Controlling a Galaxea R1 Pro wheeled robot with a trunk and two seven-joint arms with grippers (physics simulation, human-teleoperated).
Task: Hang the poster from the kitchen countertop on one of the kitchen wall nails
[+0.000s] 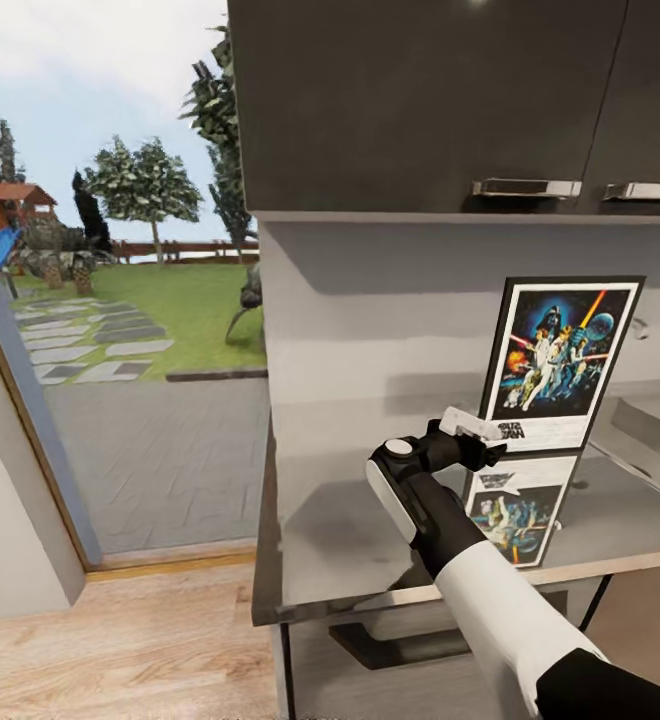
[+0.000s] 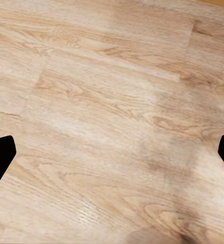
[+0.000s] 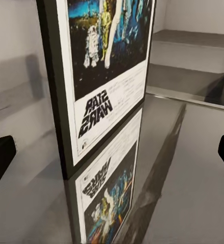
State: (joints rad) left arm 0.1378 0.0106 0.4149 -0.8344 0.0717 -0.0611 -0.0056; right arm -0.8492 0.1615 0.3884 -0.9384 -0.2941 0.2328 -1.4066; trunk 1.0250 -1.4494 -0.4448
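Note:
The poster stands upright at the back of the glossy grey kitchen countertop, clear of the wall, with its mirror image in the slab below. It has a thin black frame, a white border and the "STAR WARS" title. My right gripper is at the poster's lower left corner. It is open, and its fingertips stand wide on either side of the frame's edge without pressing it. My left gripper hangs open over the wooden floor. A wall nail is in view just right of the poster.
Dark upper cabinets with bar handles overhang the counter. The inset sink lies right of the poster. To the left, a glass door looks onto a garden. The wood floor runs below the counter's front edge.

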